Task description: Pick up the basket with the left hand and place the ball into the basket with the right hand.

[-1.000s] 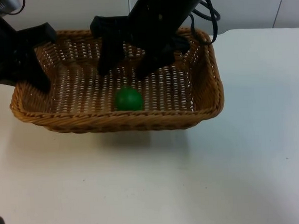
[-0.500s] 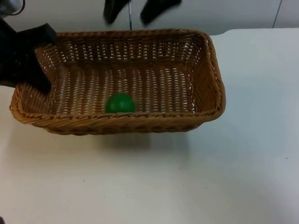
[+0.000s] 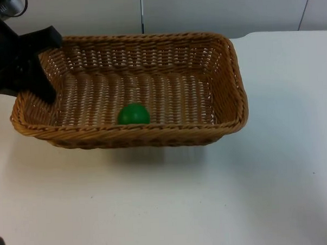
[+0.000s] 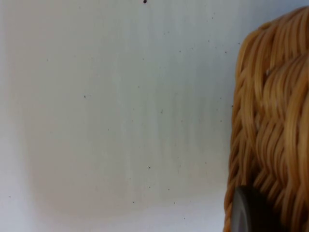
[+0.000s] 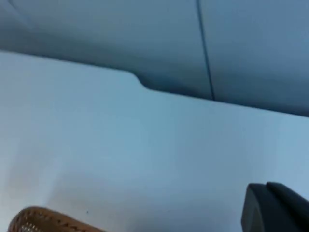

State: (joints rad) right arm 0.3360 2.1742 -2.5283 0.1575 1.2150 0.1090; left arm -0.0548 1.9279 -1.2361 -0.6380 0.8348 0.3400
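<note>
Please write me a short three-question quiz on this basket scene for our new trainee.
1. True or false: the green ball lies inside the wicker basket.
2. Which claw grips the basket's rim? A) the left claw B) the right claw
3. Fill in: the ball rests near the basket's ____ wall, the one closest to the top camera.

Key: 1 true. 2 A; it clamps the rim at the basket's left end, and the left wrist view shows a black fingertip against the weave. 3 front.
</note>
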